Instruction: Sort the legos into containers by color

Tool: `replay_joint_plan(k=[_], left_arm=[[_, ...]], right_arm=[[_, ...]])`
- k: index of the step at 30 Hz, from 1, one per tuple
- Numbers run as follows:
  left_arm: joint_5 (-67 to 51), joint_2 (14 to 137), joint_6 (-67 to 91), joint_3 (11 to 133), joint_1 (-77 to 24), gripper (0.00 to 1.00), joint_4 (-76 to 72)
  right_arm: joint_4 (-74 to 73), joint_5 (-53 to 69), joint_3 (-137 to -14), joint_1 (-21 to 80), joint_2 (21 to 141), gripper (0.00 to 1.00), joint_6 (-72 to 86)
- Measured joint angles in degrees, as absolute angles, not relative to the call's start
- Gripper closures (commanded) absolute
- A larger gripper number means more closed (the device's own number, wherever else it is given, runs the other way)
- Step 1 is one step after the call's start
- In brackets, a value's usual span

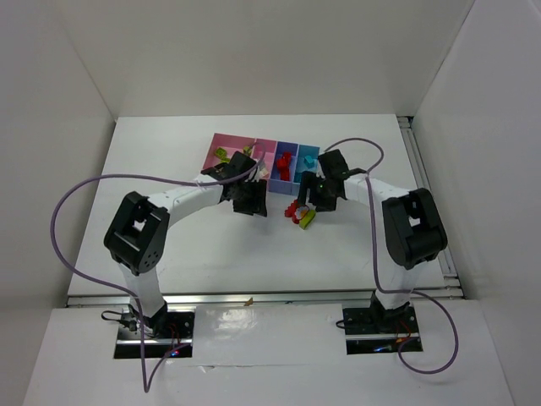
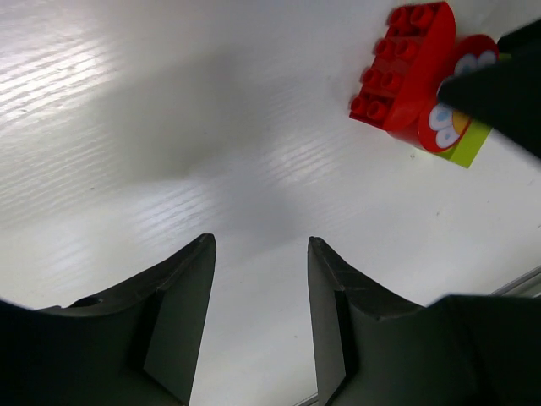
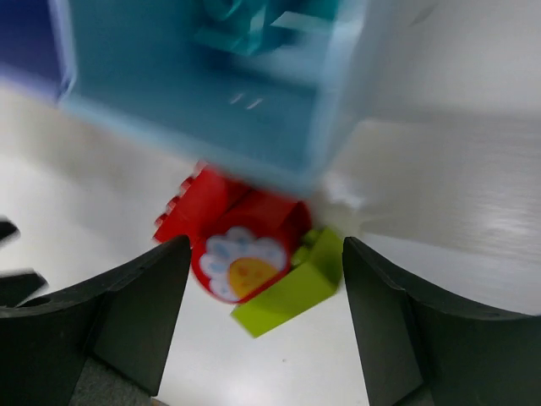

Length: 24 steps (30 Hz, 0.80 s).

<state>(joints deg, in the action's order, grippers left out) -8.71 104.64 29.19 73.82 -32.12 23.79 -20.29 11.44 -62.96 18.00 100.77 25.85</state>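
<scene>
A clump of legos lies on the table just in front of the containers: a red brick (image 3: 199,211), a round red piece with a flower print (image 3: 239,266) and a lime green brick (image 3: 292,289). It shows in the top view (image 1: 300,213) and in the left wrist view (image 2: 406,63). My right gripper (image 3: 265,249) is open and hovers over the clump, which lies between and ahead of its fingers. My left gripper (image 2: 260,245) is open and empty over bare table, left of the clump. The light blue bin (image 3: 169,101) holds a cyan lego (image 3: 245,25).
The four joined bins (image 1: 264,145) stand at the back centre. The periwinkle bin holds red legos (image 1: 285,161), the left pink bin a green lego (image 1: 222,156). The right gripper's finger (image 2: 499,89) is close to the clump. Both grippers (image 1: 251,203) (image 1: 319,199) are near each other.
</scene>
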Motion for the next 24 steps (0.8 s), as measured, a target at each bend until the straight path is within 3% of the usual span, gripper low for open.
replay_joint_plan(k=[6, 24], left_arm=[[-8.6, 103.5, 30.2, 73.7, -30.4, 0.42, 24.0], [-8.6, 103.5, 30.2, 73.7, -29.8, 0.42, 24.5]], right_arm=[[-19.2, 11.1, -58.7, 24.9, 99.1, 0.08, 22.0], [-22.0, -5.5, -57.2, 33.8, 97.8, 0.08, 21.1]])
